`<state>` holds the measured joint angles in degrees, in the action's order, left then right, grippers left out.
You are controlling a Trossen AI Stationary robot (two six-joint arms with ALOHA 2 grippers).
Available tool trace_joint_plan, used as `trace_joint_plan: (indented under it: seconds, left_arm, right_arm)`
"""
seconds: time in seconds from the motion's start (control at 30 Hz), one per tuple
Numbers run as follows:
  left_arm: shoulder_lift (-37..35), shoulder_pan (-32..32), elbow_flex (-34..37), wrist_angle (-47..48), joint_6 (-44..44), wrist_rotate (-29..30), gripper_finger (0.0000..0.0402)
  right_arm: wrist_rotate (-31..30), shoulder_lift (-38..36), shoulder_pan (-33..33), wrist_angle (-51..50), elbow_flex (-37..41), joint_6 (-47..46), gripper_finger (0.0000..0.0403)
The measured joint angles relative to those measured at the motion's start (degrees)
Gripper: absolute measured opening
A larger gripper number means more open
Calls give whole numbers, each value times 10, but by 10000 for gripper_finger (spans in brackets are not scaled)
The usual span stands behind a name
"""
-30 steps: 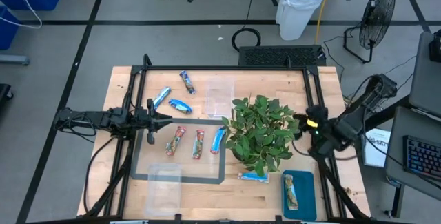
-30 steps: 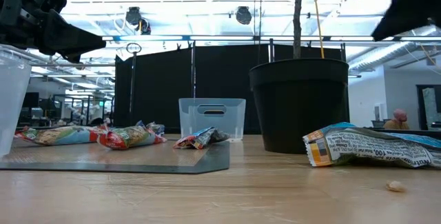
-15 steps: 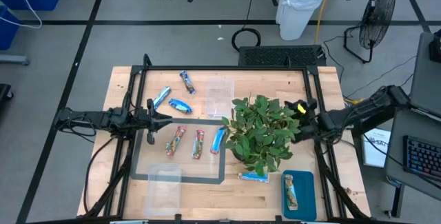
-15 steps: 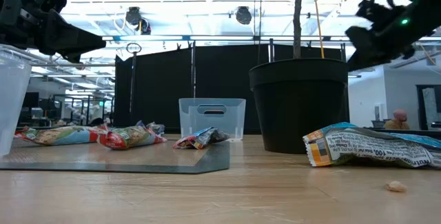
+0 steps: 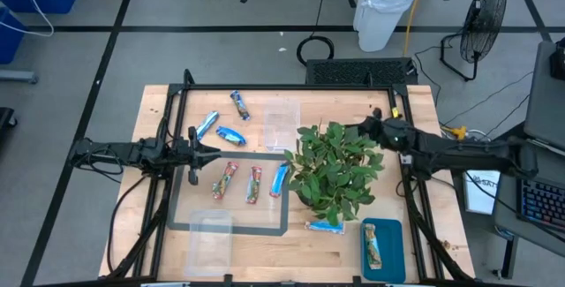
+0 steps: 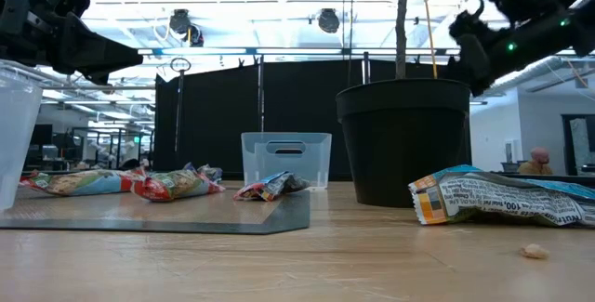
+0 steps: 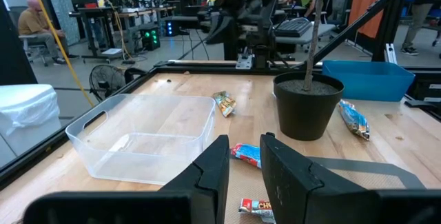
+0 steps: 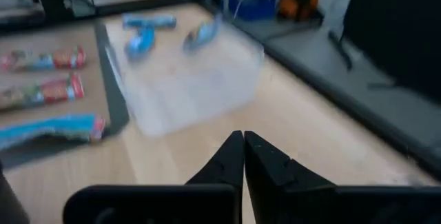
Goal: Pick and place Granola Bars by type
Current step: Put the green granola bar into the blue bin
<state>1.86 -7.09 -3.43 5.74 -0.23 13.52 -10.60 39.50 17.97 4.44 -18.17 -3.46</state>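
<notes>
Since a second ago your right gripper point(image 5: 375, 129) has swung from the table's right edge to just behind the potted green plant point(image 5: 335, 170), fingers pinched together and empty, while your left gripper point(image 5: 214, 152) waits slightly parted and empty. Only one green-and-beige wrapped granola bar point(image 5: 373, 245) lies in the teal rectangular tray point(image 5: 396, 230); the shiny blue point(image 5: 231, 134) and red-and-tan wrapped bars point(image 5: 224, 181) remain scattered, both clear plastic tubs point(image 5: 282, 124) empty.

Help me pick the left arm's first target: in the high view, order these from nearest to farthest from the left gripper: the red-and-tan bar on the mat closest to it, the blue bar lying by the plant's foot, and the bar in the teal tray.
From the left gripper:
1. Red-and-tan bar, on the grey mat just beside the gripper.
2. Blue bar, on bare wood by the plant.
3. Tray bar, in the teal tray at the right near corner.
</notes>
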Motion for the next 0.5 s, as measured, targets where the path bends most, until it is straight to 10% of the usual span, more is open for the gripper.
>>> trace_joint_plan:
  seconds: [0.5]
  left_arm:
    - [0, 0, 0, 0, 0, 0, 88]
  right_arm:
    - [64, 165, 38, -134, -47, -17, 175]
